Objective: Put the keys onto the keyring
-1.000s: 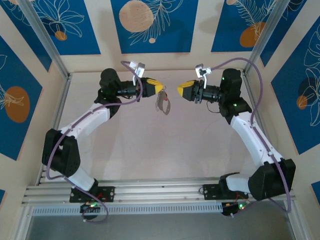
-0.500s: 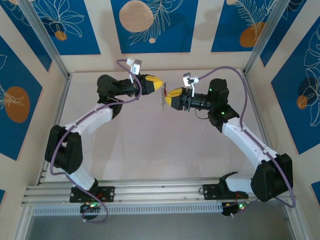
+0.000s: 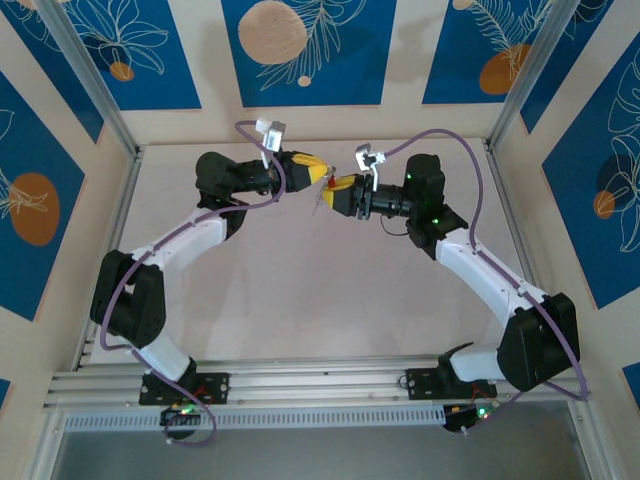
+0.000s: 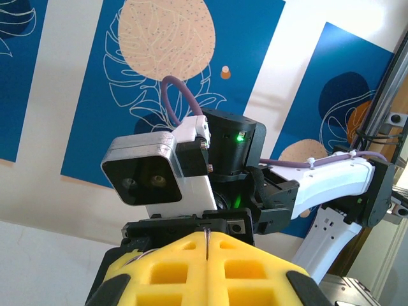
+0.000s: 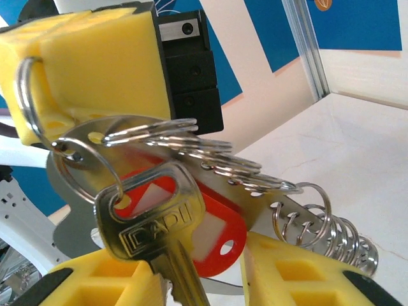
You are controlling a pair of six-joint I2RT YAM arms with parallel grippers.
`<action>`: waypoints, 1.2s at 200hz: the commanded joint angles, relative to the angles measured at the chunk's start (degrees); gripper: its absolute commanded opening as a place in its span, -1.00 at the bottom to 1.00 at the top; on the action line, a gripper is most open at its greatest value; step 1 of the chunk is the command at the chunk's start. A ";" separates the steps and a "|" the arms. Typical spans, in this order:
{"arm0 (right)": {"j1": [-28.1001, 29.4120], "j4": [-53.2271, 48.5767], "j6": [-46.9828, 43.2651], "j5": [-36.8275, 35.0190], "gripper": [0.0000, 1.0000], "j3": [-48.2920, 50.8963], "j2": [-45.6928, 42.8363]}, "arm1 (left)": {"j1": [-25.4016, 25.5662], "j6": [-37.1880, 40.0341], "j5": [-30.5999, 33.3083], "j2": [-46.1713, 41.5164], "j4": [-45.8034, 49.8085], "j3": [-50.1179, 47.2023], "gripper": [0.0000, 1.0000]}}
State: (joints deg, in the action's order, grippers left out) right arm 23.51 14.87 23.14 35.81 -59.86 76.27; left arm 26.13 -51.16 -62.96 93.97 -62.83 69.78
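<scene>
Over the pale desk, the left arm and right arm meet tip to tip near the far wall. The left jaws are pressed together on the keyring, a flat grey metal piece fringed with small split rings, held in the air. The right jaws stand narrowly apart around the key, silver with red plastic behind its head. The key hangs from a ring at the keyring's end. Whether they pinch it I cannot tell.
</scene>
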 commanded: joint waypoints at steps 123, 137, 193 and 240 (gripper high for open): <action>5.71 -10.51 -9.23 -1.15 -1.00 -4.35 1.04 | 0.59 0.07 0.46 0.38 -2.44 1.06 -1.00; 6.13 -11.13 -9.71 -1.48 -1.00 -3.85 1.22 | 0.59 0.43 0.71 0.31 -2.07 0.99 -1.00; 3.97 -10.05 -8.31 -4.95 -1.00 -0.41 -3.06 | 0.59 1.33 0.04 -0.35 -1.02 0.59 -1.00; -0.05 -12.31 -8.30 -6.98 -1.00 0.16 -8.24 | 0.59 3.75 -0.25 -1.30 1.77 -0.52 -1.00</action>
State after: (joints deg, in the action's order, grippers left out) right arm 25.08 3.75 14.98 30.26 -60.23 71.37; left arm 26.17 -49.52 -62.57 94.30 -61.01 69.71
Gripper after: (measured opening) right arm 0.069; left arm 0.047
